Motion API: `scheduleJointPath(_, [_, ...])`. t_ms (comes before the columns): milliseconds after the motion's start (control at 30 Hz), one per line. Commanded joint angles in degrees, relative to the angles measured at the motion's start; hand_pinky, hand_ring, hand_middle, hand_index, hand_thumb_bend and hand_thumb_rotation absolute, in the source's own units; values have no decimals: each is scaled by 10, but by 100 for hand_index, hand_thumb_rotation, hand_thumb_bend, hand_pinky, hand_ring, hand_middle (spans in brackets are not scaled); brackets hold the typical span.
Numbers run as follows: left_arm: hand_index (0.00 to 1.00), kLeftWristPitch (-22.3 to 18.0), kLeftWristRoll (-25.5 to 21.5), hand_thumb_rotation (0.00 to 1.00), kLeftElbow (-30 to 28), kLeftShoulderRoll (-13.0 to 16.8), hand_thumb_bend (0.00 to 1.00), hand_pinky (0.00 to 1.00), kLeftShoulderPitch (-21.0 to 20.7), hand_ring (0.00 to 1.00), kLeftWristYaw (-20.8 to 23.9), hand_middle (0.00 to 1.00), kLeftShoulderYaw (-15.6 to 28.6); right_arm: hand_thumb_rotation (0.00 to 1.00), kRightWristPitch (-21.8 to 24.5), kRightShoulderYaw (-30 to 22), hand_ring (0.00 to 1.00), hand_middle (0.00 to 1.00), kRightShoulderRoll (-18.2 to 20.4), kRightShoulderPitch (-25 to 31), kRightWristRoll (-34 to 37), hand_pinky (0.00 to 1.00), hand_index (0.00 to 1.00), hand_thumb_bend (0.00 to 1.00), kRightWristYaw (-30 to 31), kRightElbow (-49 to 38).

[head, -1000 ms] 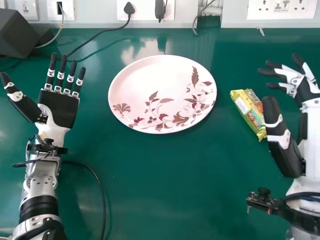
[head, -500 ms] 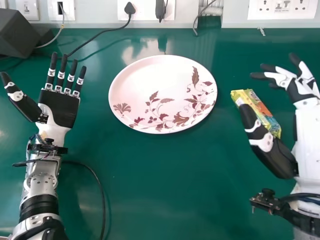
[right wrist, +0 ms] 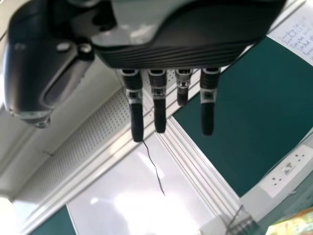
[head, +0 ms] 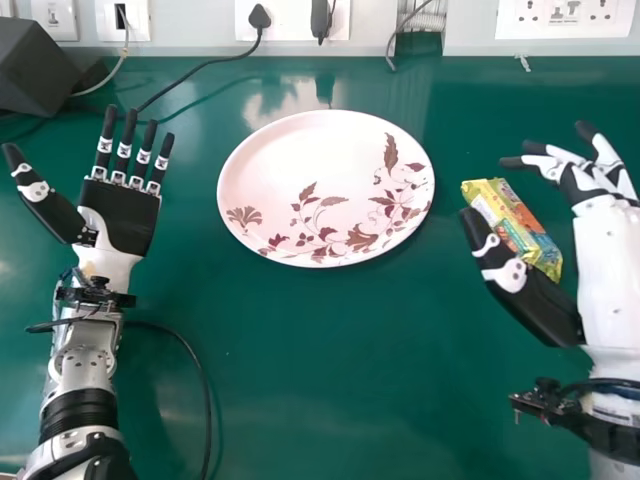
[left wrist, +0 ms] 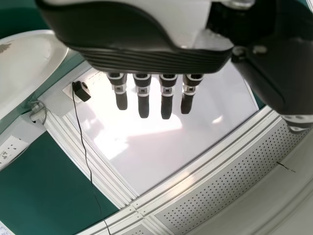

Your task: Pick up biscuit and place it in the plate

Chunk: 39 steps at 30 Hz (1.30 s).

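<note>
The head view takes in the whole leaf-patterned plate (head: 300, 165), upper centre; the right wrist view catches part of the biscuit packet (head: 522, 232). The packet lies at right between thumb and outstretched fingers of the right robot hand (head: 598, 188), green counter (head: 340, 350) separating it from the plate. The left robot hand (head: 118, 218), at left, has straight fingers.

This is looking like a lab: a robot arm (head: 82, 372) with exposed wiring (head: 208, 408) is extending over a green counter (head: 340, 370), socket panels (head: 562, 14) are lining the wall (head: 190, 32) behind, and a handwritten sheet (right wrist: 300, 35) is showing beside a green panel (right wrist: 254, 112).
</note>
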Motion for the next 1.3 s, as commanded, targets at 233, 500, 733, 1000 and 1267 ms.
scheduleJointPath(233, [96, 3, 2, 98, 45, -26, 100, 100, 41, 97, -4, 95, 7, 14, 18, 5, 75, 79, -10, -2, -32, 65, 70, 89, -1, -10])
scheduleJointPath(500, [96, 2, 1, 93, 56, -25, 100, 100, 38, 100, -16, 98, 7, 15, 71, 10, 77, 80, -9, -4, -76, 67, 70, 86, 44, -37])
scheduleJointPath(733, [100, 1, 1, 85, 62, -27, 100, 100, 35, 100, -23, 100, 8, 14, 136, 20, 77, 80, -5, -16, -163, 68, 71, 85, 119, -77])
scheduleJointPath(1000, [100, -3, 5, 80, 64, -30, 100, 100, 30, 100, -15, 100, 5, 13, 173, 20, 78, 80, -13, -46, -265, 66, 70, 88, 206, -96])
scheduleJointPath(1267, [100, 3, 2, 78, 64, -32, 100, 100, 30, 100, -18, 100, 5, 13, 196, 16, 78, 81, -8, -65, -280, 67, 71, 86, 244, -100])
